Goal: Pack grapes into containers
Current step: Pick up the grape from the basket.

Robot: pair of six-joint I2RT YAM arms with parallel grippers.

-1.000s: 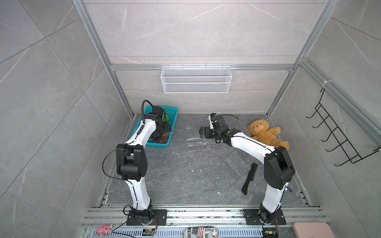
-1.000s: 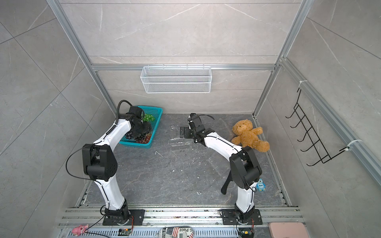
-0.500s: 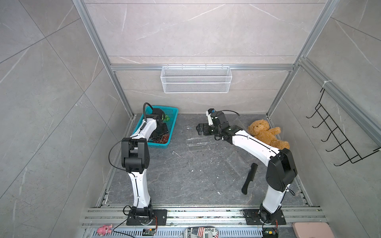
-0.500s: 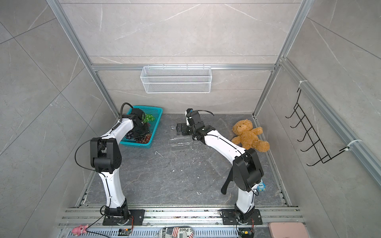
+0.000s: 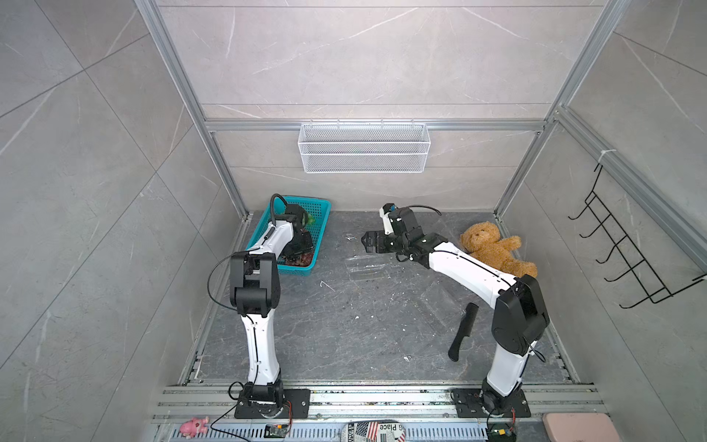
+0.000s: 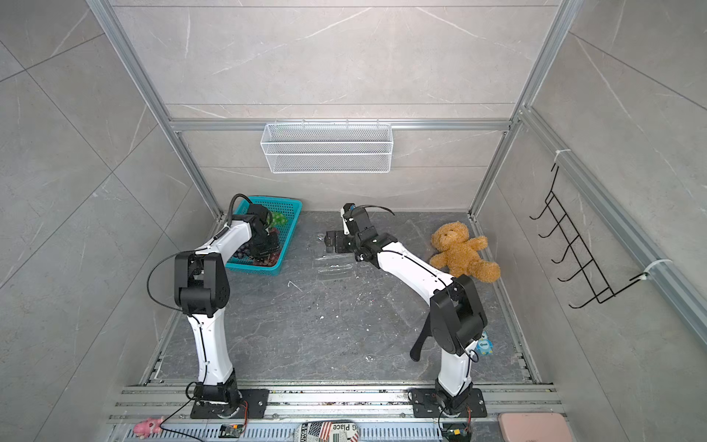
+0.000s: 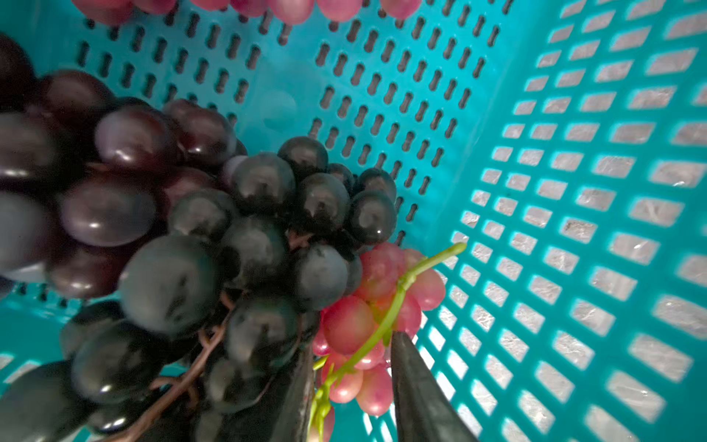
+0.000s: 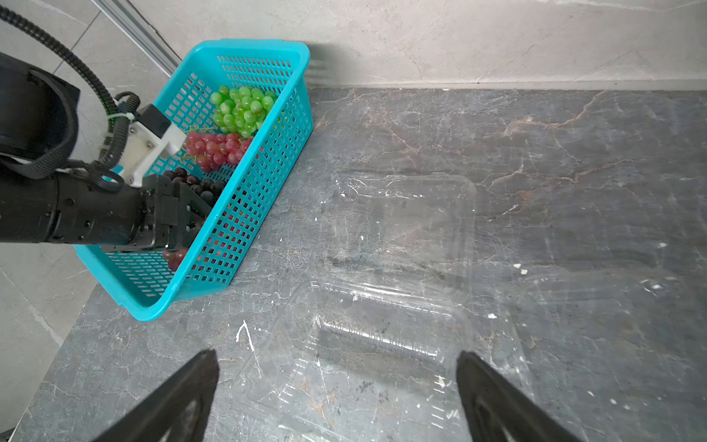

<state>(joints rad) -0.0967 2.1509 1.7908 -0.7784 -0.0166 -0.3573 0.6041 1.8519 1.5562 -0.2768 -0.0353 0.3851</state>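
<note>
In the left wrist view my left gripper (image 7: 354,340) is down inside the teal basket (image 7: 574,191). Its two fingers press a small bunch of red grapes (image 7: 367,317) with a green stem, next to a dark purple bunch (image 7: 248,237). Both top views show that gripper (image 5: 300,248) (image 6: 264,248) low in the basket. The right wrist view also shows green grapes (image 8: 241,109) and another red bunch (image 8: 216,149). My right gripper (image 8: 336,354) (image 5: 369,243) hangs open over a clear container (image 8: 382,344) lying open and empty on the floor (image 5: 365,268).
A second clear container (image 5: 436,306) lies faintly visible nearer the right arm. A teddy bear (image 5: 493,248) sits at the right wall, with a black comb (image 5: 463,331) in front of it. A white wire basket (image 5: 363,147) hangs on the back wall.
My left arm folded closer to the basket and its jaws narrowed round the red bunch. The right gripper shifted slightly toward the basket side, still open.
</note>
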